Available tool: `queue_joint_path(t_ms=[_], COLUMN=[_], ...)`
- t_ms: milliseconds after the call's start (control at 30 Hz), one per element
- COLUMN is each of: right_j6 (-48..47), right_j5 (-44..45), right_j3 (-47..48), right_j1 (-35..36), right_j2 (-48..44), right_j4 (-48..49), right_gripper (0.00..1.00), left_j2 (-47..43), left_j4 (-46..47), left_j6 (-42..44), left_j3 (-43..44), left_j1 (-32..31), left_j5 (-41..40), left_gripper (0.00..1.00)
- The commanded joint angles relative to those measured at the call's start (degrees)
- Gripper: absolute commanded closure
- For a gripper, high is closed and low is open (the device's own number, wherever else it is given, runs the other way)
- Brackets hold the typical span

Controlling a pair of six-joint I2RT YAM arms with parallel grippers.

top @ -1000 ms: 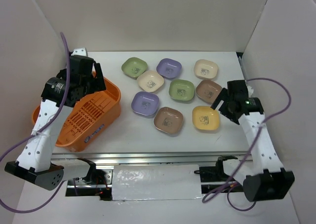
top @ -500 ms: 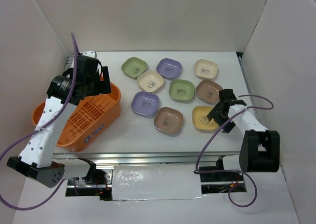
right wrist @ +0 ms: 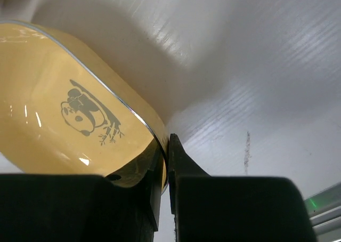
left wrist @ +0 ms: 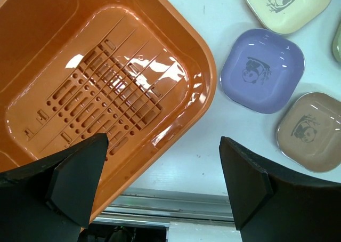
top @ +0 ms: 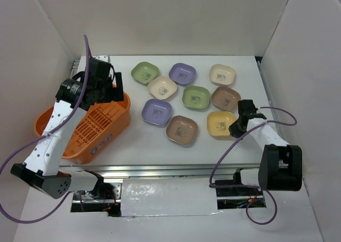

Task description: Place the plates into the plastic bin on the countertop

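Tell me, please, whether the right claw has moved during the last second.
Yes. The right claw shifted nearward from beside the rightmost brown plate and closed on the yellow plate's rim.

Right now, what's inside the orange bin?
Nothing seen: the orange bin shows only its bare slotted base. Its near corner is hidden behind the left gripper, and the left arm covers part from above.
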Motion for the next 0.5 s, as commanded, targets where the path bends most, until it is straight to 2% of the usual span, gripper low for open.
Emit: queue_joint_path(t_ms=[0,167,200,267,467], right_j6=[1.49,4.83,4.74,4.30,5.18], right_j5=[3.66,4.80,5.07,4.98,4.36], right_j3=[-1.04,2.21,4.22,8.78,22.05], right_j1=[1.08,3.46,6.16,8.29,21.64], right_j2=[-5.15,-16.83,-17.91,-18.44,-14.85], right_j4=[-5.68,-11.85,-13.16,-16.05,-19.75], right_gripper=[0.99,1.00,1.00,1.00,1.00], left_j2=[0.91,2.49,2.75,3.63,8.29], left_j4=[0.42,2.18,2.79,3.76,7.27], left_j6=[0.80,0.19,-0.16,0.09,-1.13], left_j3=[3.51,6.85,7.29,8.44,10.02], left_j1=[-0.63,-2.12,-2.30,-2.47,-3.88], left_j5=[1.47,4.82,5.34,9.11,24.75], left_gripper=[0.01,0.01,0.01,0.01,0.01])
